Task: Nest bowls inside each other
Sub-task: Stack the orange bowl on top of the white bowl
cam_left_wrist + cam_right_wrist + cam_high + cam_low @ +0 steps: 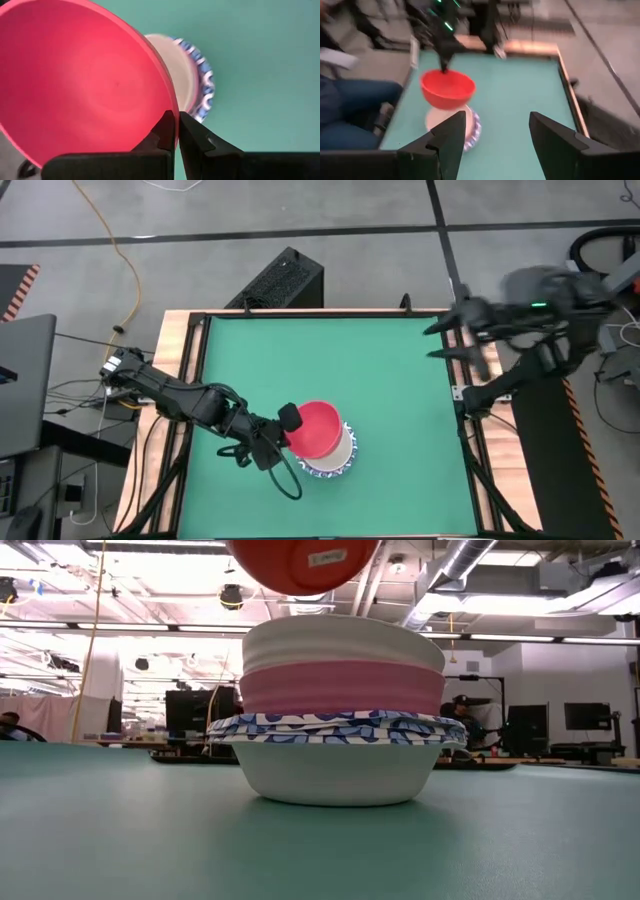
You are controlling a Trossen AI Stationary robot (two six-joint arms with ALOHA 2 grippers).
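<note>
**Red bowl held above the stack of bowls**

The red bowl (318,428) hangs in the air over the stack, and I have it pinched by its rim in the left gripper (284,432), whose fingers (167,131) are closed tight on the thin edge. From the low view I see its underside (303,562) clear of the stack below, not touching it. In the right wrist view the red bowl (447,89) sits upright, perhaps slightly tilted, just above the pile.

The stack (340,720) stands on the green tabletop (400,400), a little toward the near side of the middle. At its base I see a white bowl (340,772) with blue patterned rims (340,727) layered over it; I cannot count from here how many patterned bowls are nested there. Above them sits the pink bowl (342,687), and inside that the plain cream-white bowl (345,643), its rim topmost.

The right gripper (450,340) is moving over the far right corner of the tabletop, well apart from the bowls, its fingers (451,134) spread wide and holding nothing.

A person in blue trousers (350,112) sits beside the table's edge.
</note>
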